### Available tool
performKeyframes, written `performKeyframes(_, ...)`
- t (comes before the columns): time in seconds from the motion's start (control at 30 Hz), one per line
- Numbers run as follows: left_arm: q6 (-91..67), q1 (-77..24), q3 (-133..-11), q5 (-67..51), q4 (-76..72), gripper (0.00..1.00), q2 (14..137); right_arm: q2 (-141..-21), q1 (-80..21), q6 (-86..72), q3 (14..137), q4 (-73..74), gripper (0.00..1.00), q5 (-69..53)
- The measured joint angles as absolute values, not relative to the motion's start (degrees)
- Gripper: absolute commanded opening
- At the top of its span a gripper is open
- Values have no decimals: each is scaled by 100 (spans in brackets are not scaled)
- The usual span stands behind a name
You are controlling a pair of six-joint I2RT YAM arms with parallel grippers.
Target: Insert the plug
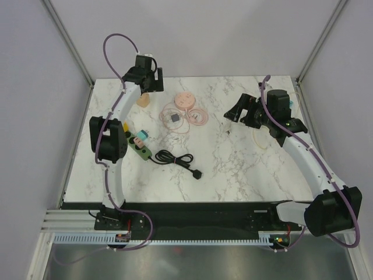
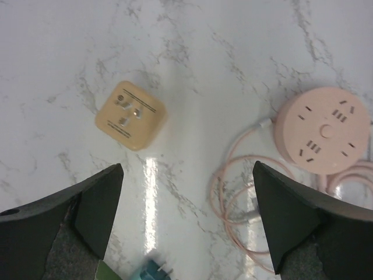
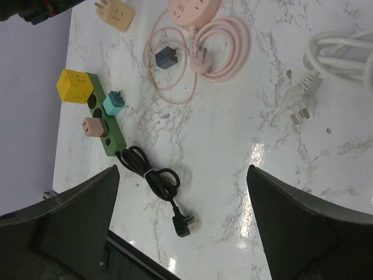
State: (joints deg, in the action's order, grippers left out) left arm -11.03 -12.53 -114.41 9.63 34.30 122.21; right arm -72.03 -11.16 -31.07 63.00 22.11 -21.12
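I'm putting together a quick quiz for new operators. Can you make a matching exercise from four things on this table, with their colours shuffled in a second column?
Column 1
1. round socket hub
2. square adapter
3. long power strip
4. strip's cord

Column 2
A. green
B. black
C. pink
D. tan

Pairs: 1-C, 2-D, 3-A, 4-B

A white marble-patterned table (image 1: 245,169) stands enclosed by plain pale grey walls (image 1: 192,35) and slim metal corner posts (image 1: 66,41), a perforated rail (image 1: 192,238) below its near edge.
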Motion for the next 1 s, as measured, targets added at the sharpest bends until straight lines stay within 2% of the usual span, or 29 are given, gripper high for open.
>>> performKeyframes(0.1, -738, -1194, -11985, 1391, 3524, 100, 12713, -7172, -1116, -3162, 6300, 2049, 98, -2224)
performKeyframes(0.23, -429, -1033, -12075, 1527, 3693, 100, 12973, -7105, -1116, -3183, 6300, 1990, 98, -2274)
performKeyframes(0.5, 121, -648, -12075, 1385, 3778, 100, 13297, -7111, -1129, -3192, 6305, 1918, 98, -2314)
performKeyframes(1.0, 475, -609, -12099, 982, 3822, 96, 13581, -7196, -1140, -3188, 6326, 1894, 98, -2327)
